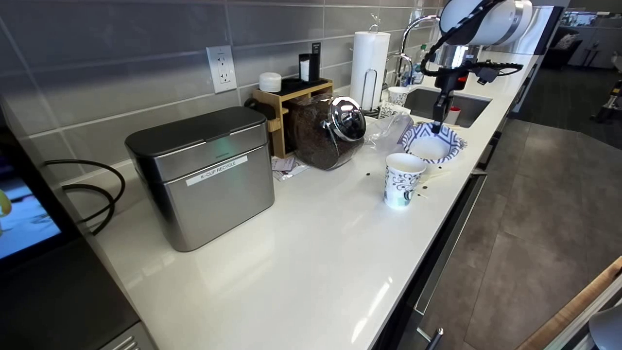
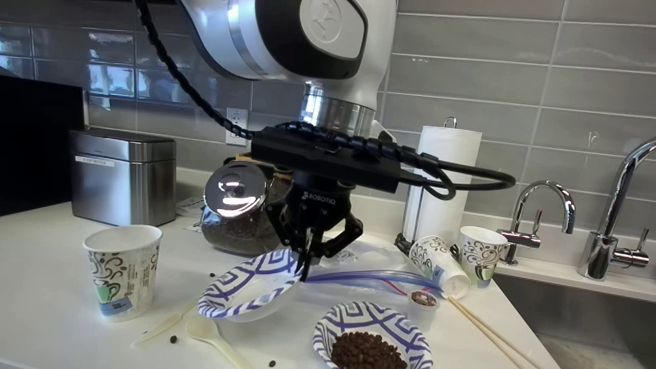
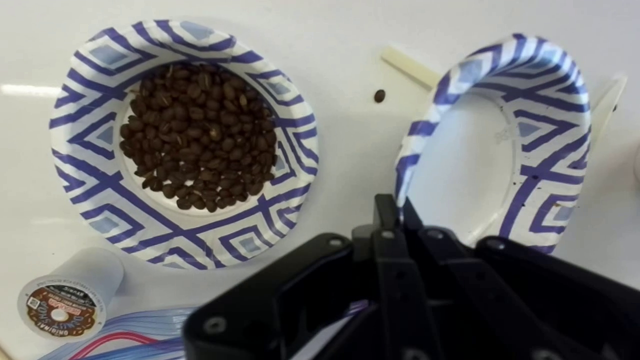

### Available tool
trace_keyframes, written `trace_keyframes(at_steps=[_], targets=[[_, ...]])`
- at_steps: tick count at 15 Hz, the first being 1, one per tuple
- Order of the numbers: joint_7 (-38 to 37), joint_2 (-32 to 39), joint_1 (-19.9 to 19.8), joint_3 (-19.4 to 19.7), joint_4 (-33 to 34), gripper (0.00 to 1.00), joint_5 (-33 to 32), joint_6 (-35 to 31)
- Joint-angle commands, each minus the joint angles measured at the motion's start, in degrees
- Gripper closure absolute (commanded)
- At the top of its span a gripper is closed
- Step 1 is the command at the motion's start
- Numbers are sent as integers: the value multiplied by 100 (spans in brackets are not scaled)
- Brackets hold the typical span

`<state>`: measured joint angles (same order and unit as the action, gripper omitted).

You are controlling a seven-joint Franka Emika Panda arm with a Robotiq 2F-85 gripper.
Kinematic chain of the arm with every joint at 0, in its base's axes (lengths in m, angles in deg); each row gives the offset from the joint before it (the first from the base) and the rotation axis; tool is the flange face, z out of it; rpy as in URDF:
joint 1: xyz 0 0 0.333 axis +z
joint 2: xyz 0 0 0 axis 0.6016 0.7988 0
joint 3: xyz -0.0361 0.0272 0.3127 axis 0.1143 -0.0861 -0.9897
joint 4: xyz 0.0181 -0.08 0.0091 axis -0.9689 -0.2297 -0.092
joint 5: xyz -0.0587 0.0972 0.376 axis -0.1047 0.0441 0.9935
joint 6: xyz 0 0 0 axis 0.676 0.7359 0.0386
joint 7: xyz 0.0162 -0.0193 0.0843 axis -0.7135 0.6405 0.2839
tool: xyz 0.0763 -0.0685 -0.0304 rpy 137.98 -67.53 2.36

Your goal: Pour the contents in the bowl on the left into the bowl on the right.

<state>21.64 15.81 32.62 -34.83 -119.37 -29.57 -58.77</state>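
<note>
Bowl (image 3: 475,160) tilts, looks near-empty; jaws pinch rim tight. Best level it, lower inside worktop (image 1: 301,262) front edge, then release.

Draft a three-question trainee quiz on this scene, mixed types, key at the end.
1. Multiple choice. The hand is closed on:
A. a paper cup
B. the rim of a patterned paper bowl
C. a chopstick

2. True or false: that gripped bowl is tilted.

3. Short answer: what is piled in the other paper bowl?

Key
1. B
2. True; in the wrist view it shows as a narrow oval, while the other bowl looks nearly round.
3. Coffee beans
</note>
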Motion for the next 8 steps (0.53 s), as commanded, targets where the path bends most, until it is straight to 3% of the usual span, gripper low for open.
trace_keyframes(at_steps=[1, 8], targets=[[-74, 99, -80, -108, 62, 99, -6, -35], [-323, 199, -87, -114, -6, 99, -89, -406]])
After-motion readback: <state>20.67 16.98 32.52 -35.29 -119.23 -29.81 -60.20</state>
